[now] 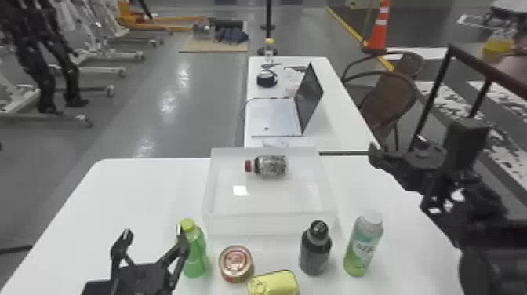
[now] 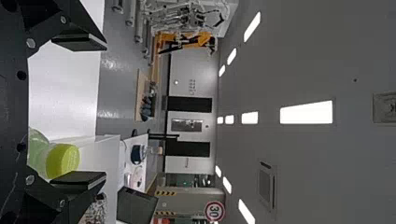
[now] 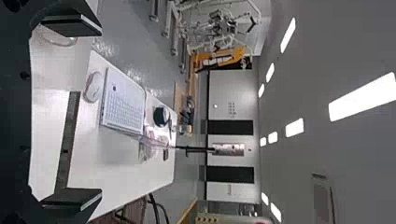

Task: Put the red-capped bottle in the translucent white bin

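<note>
The red-capped bottle (image 1: 271, 165) lies on its side inside the translucent white bin (image 1: 270, 224), near the far wall, its cap pointing left. My left gripper (image 1: 154, 233) stands open at the near left of the table, beside the green bottle and well short of the bin. The green bottle's cap shows, not gripped, between the fingers of that left gripper (image 2: 100, 112) in its wrist view. Over the table's right side is my right gripper (image 1: 421, 151), to the right of the bin and apart from it. In its own wrist view the right gripper (image 3: 99, 112) is open and holds nothing.
In front of the bin stand a green bottle (image 1: 195, 255), a red can (image 1: 236, 263), a yellow tin (image 1: 273, 283), a dark bottle (image 1: 315, 251) and a white-capped bottle (image 1: 362, 245). A laptop (image 1: 274, 116) sits on the table behind.
</note>
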